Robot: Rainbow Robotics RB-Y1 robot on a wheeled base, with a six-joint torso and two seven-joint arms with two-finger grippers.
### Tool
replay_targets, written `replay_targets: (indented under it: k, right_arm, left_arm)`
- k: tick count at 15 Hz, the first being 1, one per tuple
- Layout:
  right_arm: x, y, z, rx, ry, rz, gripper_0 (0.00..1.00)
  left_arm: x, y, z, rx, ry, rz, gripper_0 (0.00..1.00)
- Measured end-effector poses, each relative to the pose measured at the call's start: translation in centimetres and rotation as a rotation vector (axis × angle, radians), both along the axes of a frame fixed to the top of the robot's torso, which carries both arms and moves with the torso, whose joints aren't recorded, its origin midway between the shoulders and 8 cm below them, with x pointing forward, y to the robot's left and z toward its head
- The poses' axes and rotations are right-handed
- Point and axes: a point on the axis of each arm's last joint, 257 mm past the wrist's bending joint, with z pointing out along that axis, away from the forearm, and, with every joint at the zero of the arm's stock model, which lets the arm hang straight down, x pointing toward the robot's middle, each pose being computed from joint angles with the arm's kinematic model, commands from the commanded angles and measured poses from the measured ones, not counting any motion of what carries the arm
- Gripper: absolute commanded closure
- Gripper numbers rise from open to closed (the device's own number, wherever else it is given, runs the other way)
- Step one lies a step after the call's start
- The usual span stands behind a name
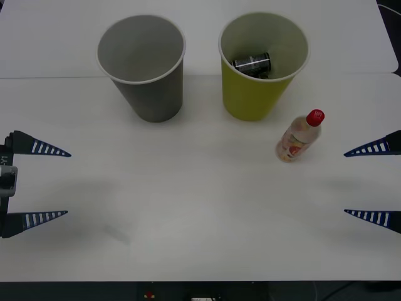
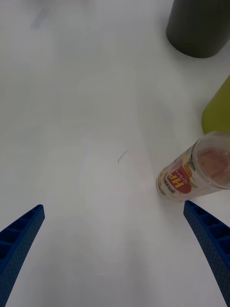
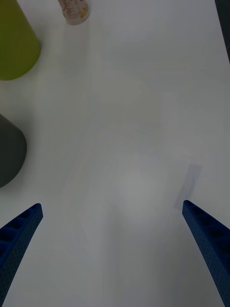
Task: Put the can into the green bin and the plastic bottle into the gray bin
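Observation:
The dark can (image 1: 252, 63) lies inside the green bin (image 1: 257, 99) at the back right of centre. To its left stands the gray bin (image 1: 152, 94), nothing visible inside it. The plastic bottle (image 1: 300, 137) with its red cap stands upright on the table just right of the green bin's foot. My right gripper (image 1: 374, 183) is open at the right edge, a short way right of the bottle; in the right wrist view the bottle (image 2: 192, 171) stands close ahead of one finger. My left gripper (image 1: 45, 183) is open at the left edge, holding nothing.
The white table (image 1: 200, 213) spreads wide and bare between the two grippers. A seam (image 1: 50, 77) runs across it behind the bins. In the left wrist view the green bin (image 3: 14, 45) and gray bin (image 3: 9, 151) stand off to one side.

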Motion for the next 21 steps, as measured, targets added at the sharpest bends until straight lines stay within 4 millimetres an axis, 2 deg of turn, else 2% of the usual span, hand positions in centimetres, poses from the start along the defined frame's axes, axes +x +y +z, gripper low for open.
replay_targets:
  k: [10, 21]
  right_arm:
    - [0.2, -1.0, 0.3, 0.034, 0.021, -0.027, 0.00]
    - [0.2, -0.3, -1.1, 0.154, -0.079, -0.275, 0.00]
  left_arm:
    - [0.0, 0.0, 0.0, 0.000, 0.000, 0.000, 0.00]
    - [0.0, 0.0, 0.0, 0.000, 0.000, 0.000, 0.00]
